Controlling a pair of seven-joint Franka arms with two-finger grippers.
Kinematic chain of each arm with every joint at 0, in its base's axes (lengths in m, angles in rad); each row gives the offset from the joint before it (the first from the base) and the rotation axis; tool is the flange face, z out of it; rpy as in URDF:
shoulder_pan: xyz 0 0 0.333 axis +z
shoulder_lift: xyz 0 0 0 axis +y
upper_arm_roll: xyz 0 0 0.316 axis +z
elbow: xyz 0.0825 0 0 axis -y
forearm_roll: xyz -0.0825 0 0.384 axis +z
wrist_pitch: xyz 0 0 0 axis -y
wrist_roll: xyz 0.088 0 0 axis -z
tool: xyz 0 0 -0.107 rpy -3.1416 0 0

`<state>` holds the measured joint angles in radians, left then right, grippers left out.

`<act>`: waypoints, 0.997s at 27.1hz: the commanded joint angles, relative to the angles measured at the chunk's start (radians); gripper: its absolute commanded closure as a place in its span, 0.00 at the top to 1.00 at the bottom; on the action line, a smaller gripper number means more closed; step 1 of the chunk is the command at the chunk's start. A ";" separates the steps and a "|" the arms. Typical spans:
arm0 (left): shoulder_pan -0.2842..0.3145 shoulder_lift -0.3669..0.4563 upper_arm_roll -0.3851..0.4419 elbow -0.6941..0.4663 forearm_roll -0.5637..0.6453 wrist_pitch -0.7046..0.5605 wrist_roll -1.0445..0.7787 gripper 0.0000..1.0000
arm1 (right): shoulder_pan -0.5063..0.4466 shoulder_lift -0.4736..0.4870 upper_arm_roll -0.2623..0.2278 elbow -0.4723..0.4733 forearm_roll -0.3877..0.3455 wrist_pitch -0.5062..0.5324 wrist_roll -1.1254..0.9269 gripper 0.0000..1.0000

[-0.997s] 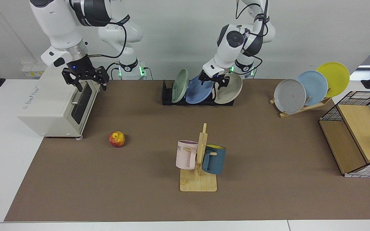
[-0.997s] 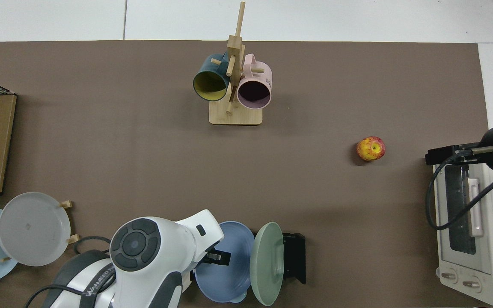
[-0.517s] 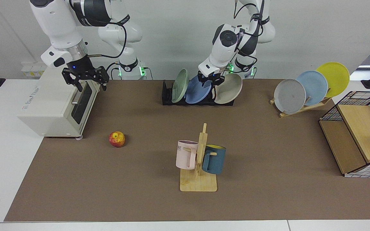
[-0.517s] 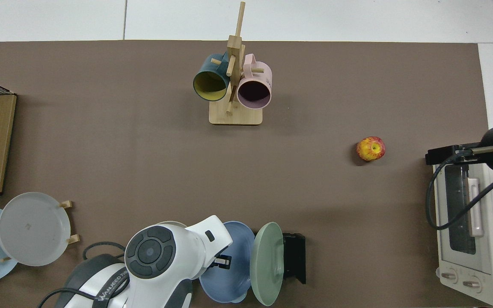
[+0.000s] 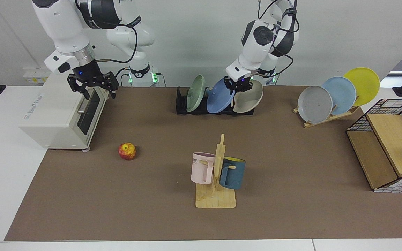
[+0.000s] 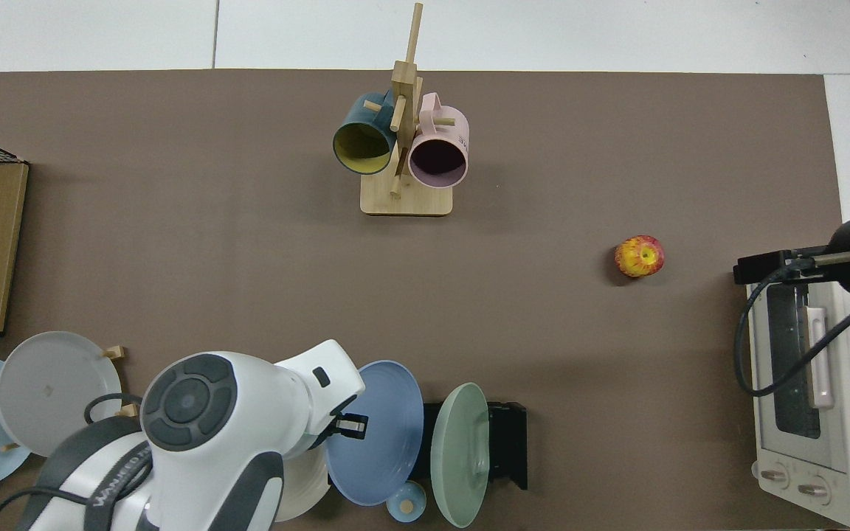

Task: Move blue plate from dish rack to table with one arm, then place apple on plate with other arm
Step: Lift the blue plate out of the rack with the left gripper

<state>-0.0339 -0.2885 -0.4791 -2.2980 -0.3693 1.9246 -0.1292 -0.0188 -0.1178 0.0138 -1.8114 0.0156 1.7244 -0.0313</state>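
Observation:
My left gripper is shut on the upper rim of the blue plate, which stands tilted at the black dish rack. I cannot tell whether its lower edge still touches the rack. From above, the blue plate sits beside the left gripper, with the dish rack partly hidden. The apple lies on the brown table, seen from above as the apple. My right gripper waits open above the toaster oven, far from the apple.
A green plate and a beige plate flank the blue one in the rack. A toaster oven stands beside the apple. A wooden mug tree holds two mugs mid-table. A wooden plate rack and a wire basket stand further along.
The left gripper closed on the blue plate's rim and has pulled it up and away from the green plate, tilting it. The right arm and the apple have not moved.

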 commanded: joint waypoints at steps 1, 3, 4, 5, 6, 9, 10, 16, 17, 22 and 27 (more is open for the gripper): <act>0.005 0.009 0.051 0.077 0.024 -0.062 0.014 0.00 | -0.009 -0.005 0.003 -0.002 0.003 -0.006 -0.015 1.00; 0.003 0.032 0.062 0.098 0.024 -0.061 0.002 0.00 | -0.009 -0.005 0.003 -0.002 0.003 -0.006 -0.013 1.00; 0.003 0.047 0.071 0.119 0.024 -0.056 -0.001 0.00 | -0.009 -0.005 0.003 -0.002 0.003 -0.006 -0.015 1.00; 0.003 0.066 0.082 0.141 0.024 -0.056 -0.004 0.00 | -0.009 -0.005 0.003 -0.002 0.003 -0.006 -0.015 1.00; 0.005 0.089 0.096 0.165 0.024 -0.058 -0.004 0.00 | -0.009 -0.005 0.003 -0.002 0.003 -0.006 -0.015 1.00; 0.002 0.132 0.152 0.212 0.023 -0.047 0.031 0.00 | -0.009 -0.005 0.003 -0.002 0.003 -0.006 -0.015 1.00; 0.002 0.144 0.171 0.219 0.013 -0.039 0.067 0.00 | -0.009 -0.005 0.003 -0.002 0.003 -0.006 -0.015 1.00; 0.003 0.230 0.237 0.233 -0.091 0.077 0.195 0.00 | -0.013 -0.005 0.003 -0.002 -0.005 -0.006 -0.013 1.00; 0.003 0.250 0.241 0.239 -0.112 0.100 0.195 0.00 | -0.018 -0.003 0.002 -0.002 -0.005 -0.006 -0.013 1.00; 0.012 0.337 0.254 0.246 -0.238 0.191 0.215 0.00 | -0.020 0.000 0.002 -0.002 0.003 0.009 -0.027 1.00; 0.029 0.402 0.255 0.245 -0.330 0.232 0.347 0.00 | -0.017 0.026 0.002 -0.039 0.001 0.155 -0.058 1.00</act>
<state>-0.0231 0.0520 -0.2246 -2.0838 -0.6306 2.1378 0.1244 -0.0206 -0.1158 0.0068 -1.8153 0.0151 1.7817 -0.0462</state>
